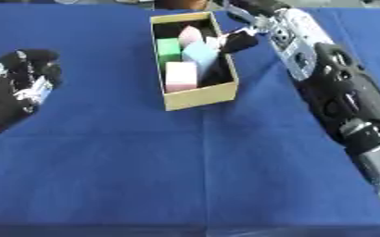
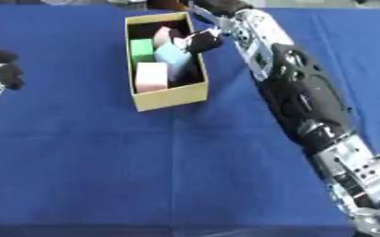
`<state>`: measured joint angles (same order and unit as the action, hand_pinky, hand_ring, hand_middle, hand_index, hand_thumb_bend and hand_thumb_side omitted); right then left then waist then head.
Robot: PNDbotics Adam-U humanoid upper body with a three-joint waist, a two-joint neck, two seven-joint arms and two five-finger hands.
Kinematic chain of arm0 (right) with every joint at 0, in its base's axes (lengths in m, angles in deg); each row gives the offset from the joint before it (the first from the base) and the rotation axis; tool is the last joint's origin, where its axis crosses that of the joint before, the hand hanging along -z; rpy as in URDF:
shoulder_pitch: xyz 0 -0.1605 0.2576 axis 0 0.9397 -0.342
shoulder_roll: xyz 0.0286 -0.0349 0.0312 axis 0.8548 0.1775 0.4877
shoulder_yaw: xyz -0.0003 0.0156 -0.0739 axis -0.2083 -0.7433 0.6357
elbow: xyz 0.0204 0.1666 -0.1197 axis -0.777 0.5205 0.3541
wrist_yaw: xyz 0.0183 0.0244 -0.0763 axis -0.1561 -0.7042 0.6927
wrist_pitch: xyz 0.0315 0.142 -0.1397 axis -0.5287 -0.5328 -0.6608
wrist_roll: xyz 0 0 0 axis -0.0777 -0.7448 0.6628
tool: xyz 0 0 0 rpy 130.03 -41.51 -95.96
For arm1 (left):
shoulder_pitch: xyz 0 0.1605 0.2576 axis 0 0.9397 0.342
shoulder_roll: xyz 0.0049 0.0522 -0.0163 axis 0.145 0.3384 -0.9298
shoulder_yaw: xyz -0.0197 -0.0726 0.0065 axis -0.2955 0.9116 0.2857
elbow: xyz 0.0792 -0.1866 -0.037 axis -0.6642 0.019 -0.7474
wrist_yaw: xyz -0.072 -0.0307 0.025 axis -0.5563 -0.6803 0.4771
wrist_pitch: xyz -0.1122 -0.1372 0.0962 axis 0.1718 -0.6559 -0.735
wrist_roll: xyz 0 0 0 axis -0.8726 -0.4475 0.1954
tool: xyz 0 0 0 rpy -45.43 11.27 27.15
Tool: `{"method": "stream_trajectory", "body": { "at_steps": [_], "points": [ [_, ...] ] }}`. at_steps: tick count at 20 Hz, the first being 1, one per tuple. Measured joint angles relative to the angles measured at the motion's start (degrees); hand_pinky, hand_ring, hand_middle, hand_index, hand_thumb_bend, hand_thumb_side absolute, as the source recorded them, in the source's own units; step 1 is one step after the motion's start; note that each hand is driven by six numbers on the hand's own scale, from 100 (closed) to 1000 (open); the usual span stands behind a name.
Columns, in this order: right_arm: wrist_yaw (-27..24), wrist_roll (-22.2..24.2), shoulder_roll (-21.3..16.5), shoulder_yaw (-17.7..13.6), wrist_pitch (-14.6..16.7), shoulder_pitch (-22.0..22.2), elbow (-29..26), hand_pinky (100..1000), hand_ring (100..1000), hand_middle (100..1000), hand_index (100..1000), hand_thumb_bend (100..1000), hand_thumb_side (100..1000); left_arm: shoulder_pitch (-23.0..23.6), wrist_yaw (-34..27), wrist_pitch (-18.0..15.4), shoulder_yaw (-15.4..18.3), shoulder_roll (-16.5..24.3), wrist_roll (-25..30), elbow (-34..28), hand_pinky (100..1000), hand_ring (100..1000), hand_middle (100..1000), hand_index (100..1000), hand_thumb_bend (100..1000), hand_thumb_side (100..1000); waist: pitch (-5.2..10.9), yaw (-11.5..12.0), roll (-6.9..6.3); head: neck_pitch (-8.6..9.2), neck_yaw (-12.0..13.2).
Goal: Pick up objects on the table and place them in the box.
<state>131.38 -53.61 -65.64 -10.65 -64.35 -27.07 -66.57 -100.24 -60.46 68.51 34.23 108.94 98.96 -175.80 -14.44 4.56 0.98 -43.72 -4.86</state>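
A yellow cardboard box [image 1: 199, 96] stands at the top middle of the blue table. Inside lie a pale pink block [image 1: 181, 76], a green block [image 1: 168, 48], a tilted light blue block [image 1: 199, 54] and a pink rounded piece [image 1: 191, 34]. My right arm runs up the right side, and my right hand [image 1: 240, 41] hangs over the box's right wall, its dark tip beside the light blue block. It holds nothing. My left hand [image 1: 19, 85] hovers at the left edge, relaxed and empty, well away from the box.
My right forearm [image 1: 339, 92] lies diagonally across the right part of the blue tablecloth [image 1: 161, 162]. Dark shapes show along the table's far edge behind the box.
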Motion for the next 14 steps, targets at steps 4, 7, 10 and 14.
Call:
{"method": "stream_trajectory", "body": {
  "at_steps": [4, 7, 10, 14],
  "points": [
    [-9.45, -0.17, -3.97, 0.32, -0.24, 4.27, -9.95, 862, 948, 932, 979, 100, 312, 0.92, 0.0, 0.06, 0.55, 0.0, -0.59, 0.26, 655, 609, 590, 771, 229, 546, 0.3, -1.84, 0.0, -0.01, 1.17],
    [-16.09, -0.1, -7.8, 0.17, -1.54, 8.77, -19.11, 856, 937, 921, 979, 100, 276, 1.59, 0.0, 0.14, 0.97, 0.0, -1.03, 0.33, 655, 608, 590, 771, 229, 549, 0.63, -3.11, 0.04, -0.03, 2.05],
    [-20.65, -0.11, -11.04, -0.85, -3.33, 14.08, -27.98, 850, 925, 909, 979, 100, 261, 2.26, 0.03, 0.24, 1.34, -0.03, -1.43, 0.62, 655, 608, 590, 770, 229, 551, 0.72, -4.14, 0.08, -0.04, 2.92],
    [-23.32, -0.56, -13.15, -3.13, -5.37, 20.88, -36.5, 847, 915, 885, 974, 100, 233, 3.0, 0.04, 0.29, 1.64, -0.58, -1.78, 0.7, 654, 607, 588, 767, 227, 552, 0.96, -5.31, 0.08, -0.08, 3.91]
  ]
}}
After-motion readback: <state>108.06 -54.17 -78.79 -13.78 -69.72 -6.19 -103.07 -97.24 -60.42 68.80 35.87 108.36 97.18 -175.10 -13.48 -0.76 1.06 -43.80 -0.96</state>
